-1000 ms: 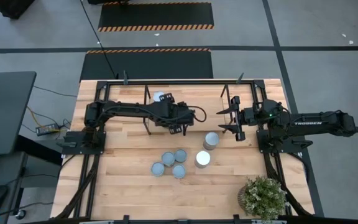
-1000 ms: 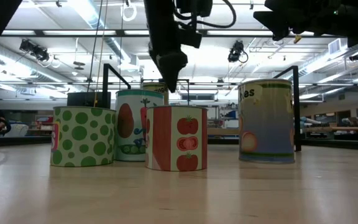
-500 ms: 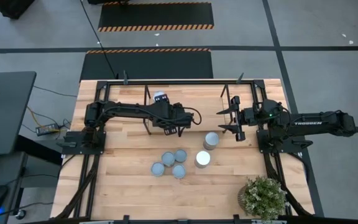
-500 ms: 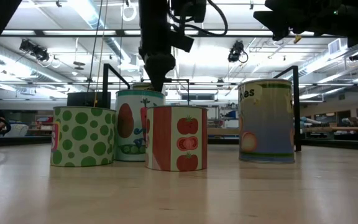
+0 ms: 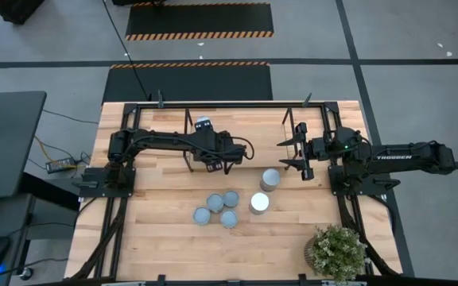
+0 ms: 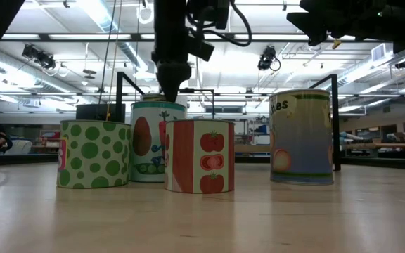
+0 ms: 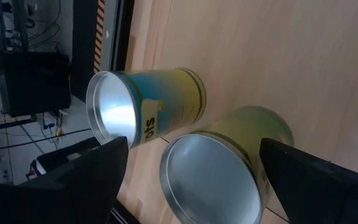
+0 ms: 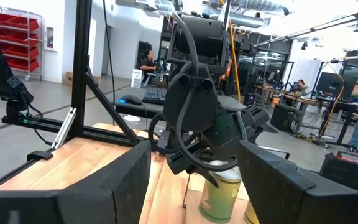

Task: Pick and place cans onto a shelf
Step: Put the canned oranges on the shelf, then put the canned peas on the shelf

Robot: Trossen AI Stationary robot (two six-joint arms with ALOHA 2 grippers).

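— Six cans (image 5: 228,218) are on the open tabletop (image 5: 157,238): four small ones bunched together and two wider ones just to their right. What about the shelf (image 5: 237,102)?

— At least two yellowish-green cans (image 7: 166,102) stand upright side by side at the far side, within the dark rod frame. From overhead only one top peeks out past the left arm. The left wrist view looks down at a slant on both.

— Is the left pincer (image 7: 194,144) holding either one?

— No. Its fingers stand wide apart above them and touch nothing.

— What changed in the last second?

— Only that arm moved. It slid toward its own side, so it now covers part of the can top that was fully showing from above. Seen from table height, its tip drifted from over the tomato can (image 6: 200,156) to over the pea can (image 6: 153,151) behind it. The fingers were just as wide apart throughout.

— And the right pincer (image 5: 286,152)?

— It has not stirred. It waits near the wider cans, fingers apart and empty.

— So where does that leave the job?

— My guess is that a placement is finished and the left arm is pulling clear. Six cans still need fetching.
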